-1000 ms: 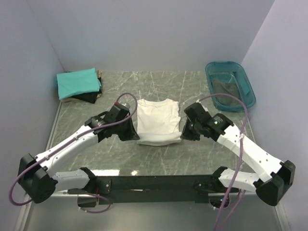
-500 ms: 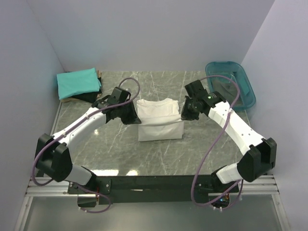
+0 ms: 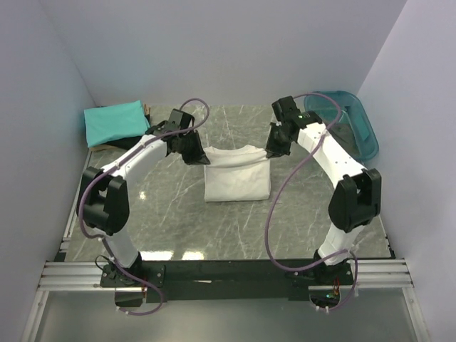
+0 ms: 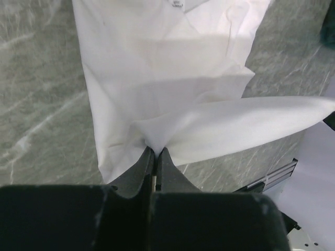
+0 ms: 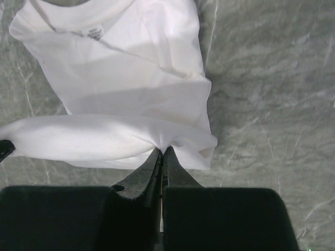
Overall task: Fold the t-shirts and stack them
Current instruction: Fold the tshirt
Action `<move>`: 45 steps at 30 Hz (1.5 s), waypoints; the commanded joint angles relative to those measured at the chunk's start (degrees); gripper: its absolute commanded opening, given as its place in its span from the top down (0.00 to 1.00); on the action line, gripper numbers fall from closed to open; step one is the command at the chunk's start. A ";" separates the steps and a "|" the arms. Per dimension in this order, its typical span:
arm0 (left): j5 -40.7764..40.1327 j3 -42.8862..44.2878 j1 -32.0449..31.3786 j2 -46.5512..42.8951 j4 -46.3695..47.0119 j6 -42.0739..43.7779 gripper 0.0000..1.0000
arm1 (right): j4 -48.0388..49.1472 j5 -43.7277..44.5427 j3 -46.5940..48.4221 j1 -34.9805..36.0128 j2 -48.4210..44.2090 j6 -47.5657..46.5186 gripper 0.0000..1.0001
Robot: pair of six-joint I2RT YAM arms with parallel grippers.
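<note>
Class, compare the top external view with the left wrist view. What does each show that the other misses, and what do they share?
Only the top view shows the folded teal shirt lying on darker cloth in the far left corner. Only the wrist view shows the left fingers up close, pinched shut on a fold of cloth. Both show the white shirt on the grey table.
</note>
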 commanded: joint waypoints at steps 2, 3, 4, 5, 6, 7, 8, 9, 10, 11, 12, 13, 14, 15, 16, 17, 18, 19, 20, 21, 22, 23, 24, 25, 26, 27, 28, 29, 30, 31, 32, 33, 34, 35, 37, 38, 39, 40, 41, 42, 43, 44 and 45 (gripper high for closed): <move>1.01 5.17 2.48 3.10 -0.28 2.27 1.00 | 0.19 0.16 7.06 -2.03 4.89 -3.72 1.00; 1.28 5.78 2.74 3.80 -0.46 2.36 1.00 | -0.07 -0.02 8.12 -2.30 5.86 -4.16 1.00; 1.80 6.92 3.18 5.11 -0.46 2.53 1.00 | -0.33 -0.02 9.96 -2.65 7.70 -4.34 1.00; 2.07 7.54 3.36 5.73 -0.55 2.62 1.00 | -0.60 -0.11 10.76 -2.83 8.59 -4.87 1.00; 2.25 8.16 3.45 6.44 -0.81 2.71 1.00 | -0.77 -0.28 11.73 -3.00 9.38 -5.05 1.00; 2.68 9.21 3.62 7.75 -0.81 2.71 1.00 | -0.95 -0.46 12.43 -3.44 10.08 -5.31 1.00; 2.77 9.74 3.88 8.37 -0.90 2.80 1.00 | -1.13 -0.55 13.83 -3.62 11.57 -5.66 1.00; 2.86 10.62 3.97 9.51 -0.98 2.71 1.00 | -1.21 -0.90 14.63 -3.79 12.28 -5.75 1.00; 2.95 11.06 4.15 10.04 -1.07 2.71 1.00 | -1.39 -1.07 16.03 -4.14 13.68 -5.93 1.00; 2.95 11.50 4.24 10.48 -1.07 2.71 1.00 | -1.65 -1.25 16.65 -4.41 14.39 -6.27 1.00; 2.86 12.20 4.32 11.53 -1.07 2.71 1.00 | -1.83 -1.34 17.36 -4.58 15.01 -6.54 1.00; 2.86 12.64 4.67 11.98 -1.25 2.71 1.00 | -1.92 -1.60 18.49 -4.58 16.23 -6.72 1.00; 2.78 13.08 4.76 12.42 -1.25 2.71 1.00 | -2.18 -1.78 19.03 -4.76 16.85 -6.98 1.00; 2.51 13.87 5.03 13.20 -1.68 2.71 1.00 | -2.27 -2.04 19.99 -4.93 17.99 -7.24 1.00; 2.34 14.14 5.03 13.47 -1.78 2.62 1.00 | -2.18 -2.13 20.44 -4.94 18.52 -7.59 1.00; 2.16 14.31 5.20 13.74 -1.78 2.62 1.00 | -2.44 -2.30 20.87 -5.20 19.05 -7.68 1.00; 2.07 14.58 5.38 14.17 -1.78 2.53 1.00 | -2.53 -2.31 21.31 -5.20 19.49 -7.77 1.00; 2.07 14.67 5.55 14.35 -1.78 2.45 1.00 | -2.71 -2.48 21.84 -5.20 20.37 -7.95 1.00; 2.07 14.67 5.64 14.53 -1.60 2.36 1.00 | -2.54 -2.48 22.02 -5.29 20.63 -8.04 1.00; 1.90 14.75 5.73 14.70 -1.51 2.27 1.00 | -2.53 -2.57 22.20 -5.38 21.07 -8.21 1.00; 1.81 14.76 5.82 14.97 -1.51 2.27 1.00 | -2.53 -2.66 22.37 -5.46 21.60 -8.39 1.00; 1.72 14.84 5.91 15.14 -1.51 2.09 1.00 | -2.36 -2.83 22.46 -5.55 21.95 -8.39 1.00; 1.46 15.10 5.99 15.49 -1.51 2.01 1.00 | -2.27 -2.92 22.55 -5.64 22.22 -8.47 1.00; 1.37 15.19 6.08 15.67 -1.51 2.01 1.00 | -2.10 -3.10 22.90 -5.73 22.74 -8.56 1.00; 1.11 15.37 6.08 15.85 -1.51 1.92 1.00 | -1.83 -3.18 23.16 -5.64 23.18 -8.82 1.00; 0.76 15.63 6.26 16.28 -1.60 1.83 1.00 | -1.83 -3.62 23.60 -5.81 23.62 -8.91 1.00; 0.58 15.81 6.52 16.64 -1.51 1.83 1.00 | -1.92 -3.80 25.17 -5.90 24.84 -9.09 1.00; 0.40 15.98 6.70 16.99 -1.60 1.66 0.86 | -2.09 -3.97 26.06 -5.82 25.55 -9.18 0.87; 0.14 16.68 6.96 17.60 -1.69 1.57 0.71 | -2.01 -4.50 26.93 -5.90 26.17 -9.44 0.74; -1.43 17.21 7.40 17.78 -1.95 1.48 0.59 | -2.01 -4.94 29.03 -5.90 27.13 -9.88 0.63; -2.23 17.74 7.66 17.87 -2.21 1.56 0.43 | -1.83 -5.38 30.10 -5.90 27.58 -10.06 0.48; -3.02 18.79 8.01 17.61 -2.39 1.65 0.38 | -1.66 -6.34 31.06 -5.99 27.84 -10.32 0.36; -3.81 19.15 8.54 17.26 -2.30 2.09 0.34 | -0.96 -6.96 32.38 -5.90 27.58 -10.67 0.31; -4.08 19.50 8.80 16.99 -2.22 2.27 0.29 | -0.52 -7.49 32.74 -5.99 27.32 -10.85 0.24; -4.17 19.42 9.33 15.94 -1.61 3.23 0.27 | 0.54 -8.63 31.96 -5.90 25.84 -11.11 0.23; -3.47 18.37 9.33 15.24 -1.17 3.58 0.27 | 1.59 -8.89 31.34 -5.99 25.30 -11.20 0.23; -3.12 17.49 9.33 14.80 -0.64 3.76 0.27 | 2.12 -9.25 29.34 -5.90 23.73 -11.37 0.23; -2.33 16.35 9.33 14.18 -0.03 3.76 0.27 | 2.65 -9.68 28.10 -5.90 22.93 -11.72 0.23; -0.93 14.86 9.33 13.57 1.90 3.76 0.27 | 3.61 -9.95 26.69 -5.82 22.05 -11.90 0.23; 0.04 11.71 9.33 12.26 2.96 3.68 0.27 | 4.05 -10.13 25.29 -5.82 21.17 -11.99 0.23; 1.01 9.94 9.33 11.55 4.36 3.41 0.27 | 5.02 -10.30 22.14 -5.64 19.34 -12.08 0.23; 1.89 6.62 9.33 10.06 6.64 3.32 0.28 | 5.63 -11.09 20.37 -5.64 18.36 -12.25 0.25; 3.46 5.10 9.33 9.44 7.88 3.24 0.28 | 6.25 -11.44 18.79 -5.29 17.31 -12.34 0.25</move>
